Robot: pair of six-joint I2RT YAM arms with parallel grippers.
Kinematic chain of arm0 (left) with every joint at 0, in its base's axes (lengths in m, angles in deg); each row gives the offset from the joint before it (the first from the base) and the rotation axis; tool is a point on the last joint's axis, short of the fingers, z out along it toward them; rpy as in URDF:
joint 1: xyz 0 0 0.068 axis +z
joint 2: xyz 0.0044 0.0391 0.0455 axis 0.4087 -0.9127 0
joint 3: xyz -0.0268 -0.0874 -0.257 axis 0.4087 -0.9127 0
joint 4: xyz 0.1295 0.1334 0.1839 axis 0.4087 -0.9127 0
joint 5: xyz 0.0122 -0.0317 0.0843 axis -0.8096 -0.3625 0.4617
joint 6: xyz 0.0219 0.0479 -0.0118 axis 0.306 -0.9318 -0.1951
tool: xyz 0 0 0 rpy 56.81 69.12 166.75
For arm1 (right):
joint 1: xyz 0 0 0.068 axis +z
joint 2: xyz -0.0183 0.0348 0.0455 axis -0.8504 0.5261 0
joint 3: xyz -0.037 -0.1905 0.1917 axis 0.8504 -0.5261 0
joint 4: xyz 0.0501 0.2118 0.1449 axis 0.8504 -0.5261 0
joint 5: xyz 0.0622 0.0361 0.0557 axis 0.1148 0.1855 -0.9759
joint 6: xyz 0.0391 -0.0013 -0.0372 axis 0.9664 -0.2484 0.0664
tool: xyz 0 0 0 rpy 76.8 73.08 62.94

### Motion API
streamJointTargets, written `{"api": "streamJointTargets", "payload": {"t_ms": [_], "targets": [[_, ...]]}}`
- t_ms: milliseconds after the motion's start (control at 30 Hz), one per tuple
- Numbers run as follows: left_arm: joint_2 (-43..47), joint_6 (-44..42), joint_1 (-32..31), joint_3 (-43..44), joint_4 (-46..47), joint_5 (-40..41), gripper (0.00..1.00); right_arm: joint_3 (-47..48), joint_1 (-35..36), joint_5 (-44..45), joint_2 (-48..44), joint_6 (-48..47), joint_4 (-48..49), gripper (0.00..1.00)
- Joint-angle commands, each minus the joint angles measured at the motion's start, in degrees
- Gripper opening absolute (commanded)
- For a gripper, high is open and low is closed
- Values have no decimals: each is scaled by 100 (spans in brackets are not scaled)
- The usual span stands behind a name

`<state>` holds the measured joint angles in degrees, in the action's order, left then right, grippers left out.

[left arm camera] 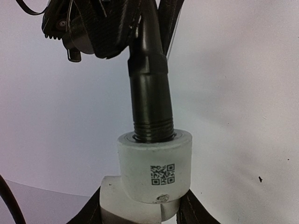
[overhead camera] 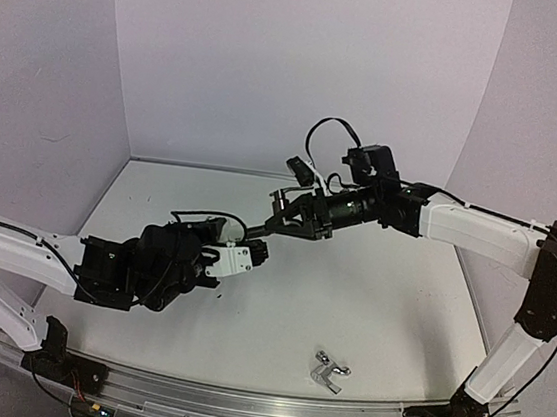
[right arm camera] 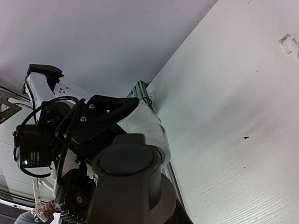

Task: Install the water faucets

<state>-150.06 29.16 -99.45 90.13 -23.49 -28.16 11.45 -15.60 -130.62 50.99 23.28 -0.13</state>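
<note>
The dark grey-black water faucet (left arm camera: 150, 102) stands with its threaded end inside the socket of a white elbow pipe fitting (left arm camera: 154, 170) that bears a QR code. My left gripper (left arm camera: 145, 215) is shut on the lower limb of that fitting, a black finger on each side. In the top view my right gripper (overhead camera: 279, 221) is shut on the dark faucet (overhead camera: 262, 231), meeting the fitting (overhead camera: 237, 259) above the table's middle. In the right wrist view the faucet's body (right arm camera: 131, 182) fills the foreground with the fitting (right arm camera: 149, 128) behind it. The chrome faucet (overhead camera: 328, 371) lies loose on the table, front right.
An aluminium rail (overhead camera: 256, 407) runs along the table's near edge, carrying both arm bases. White walls (overhead camera: 305, 61) close in the table at the back and both sides. The right arm's upper link (overhead camera: 477, 231) spans the right side above the table.
</note>
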Motion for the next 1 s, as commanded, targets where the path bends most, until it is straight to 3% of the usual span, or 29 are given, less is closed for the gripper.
{"api": "streamJointTargets", "payload": {"t_ms": [0, 300, 967], "targets": [[400, 370, -241, 214, 697, -877, 19, -42, 39, -60, 99, 137, 308, 0], [442, 726, -228, 155, 289, -936, 28, -4, -160, -185, 111, 67, 349, 0], [611, 1373, -75, 155, -158, -1177, 68, -82, -356, -440, 24, 224, 643, 0]]}}
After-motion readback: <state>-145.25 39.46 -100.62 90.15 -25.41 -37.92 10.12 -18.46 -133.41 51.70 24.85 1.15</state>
